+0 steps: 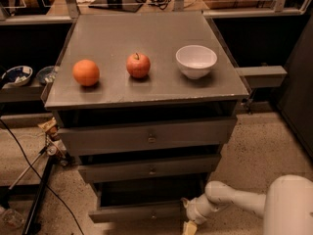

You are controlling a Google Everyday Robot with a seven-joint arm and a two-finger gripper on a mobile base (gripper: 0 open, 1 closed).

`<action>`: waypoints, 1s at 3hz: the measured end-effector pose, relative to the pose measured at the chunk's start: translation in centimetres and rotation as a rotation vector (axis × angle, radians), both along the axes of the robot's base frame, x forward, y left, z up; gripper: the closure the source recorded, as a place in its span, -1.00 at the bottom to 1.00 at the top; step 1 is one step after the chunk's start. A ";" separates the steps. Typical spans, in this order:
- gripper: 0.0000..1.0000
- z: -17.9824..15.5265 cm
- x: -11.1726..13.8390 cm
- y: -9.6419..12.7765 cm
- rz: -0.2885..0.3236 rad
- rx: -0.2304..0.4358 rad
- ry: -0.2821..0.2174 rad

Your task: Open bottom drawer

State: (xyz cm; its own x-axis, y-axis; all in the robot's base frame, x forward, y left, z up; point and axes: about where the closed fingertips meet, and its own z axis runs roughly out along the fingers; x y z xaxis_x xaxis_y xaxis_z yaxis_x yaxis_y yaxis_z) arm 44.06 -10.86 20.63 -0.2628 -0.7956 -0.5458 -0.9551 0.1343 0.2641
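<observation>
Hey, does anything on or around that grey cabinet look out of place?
Nothing spilled or damaged. The round orange, red apple and white bowl sit neatly on the grey cabinet top. Only the slim grey bottom drawer juts forward, dark gap above it, with the robot's gripper low at its right end.

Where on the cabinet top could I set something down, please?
The back half of the cabinet top, behind the orange, apple and white bowl, is bare; a narrower strip runs before them. Those three crowd the middle row. The gripper is low, at the right end of the bottom drawer.
</observation>
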 end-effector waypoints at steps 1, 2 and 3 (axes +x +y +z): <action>-1.00 0.3 -0.2 -0.1 -0.003 0.006 0.002; -1.00 0.7 -0.5 -0.2 -0.005 0.012 0.005; -1.00 1.4 -1.1 -0.4 -0.007 0.020 0.008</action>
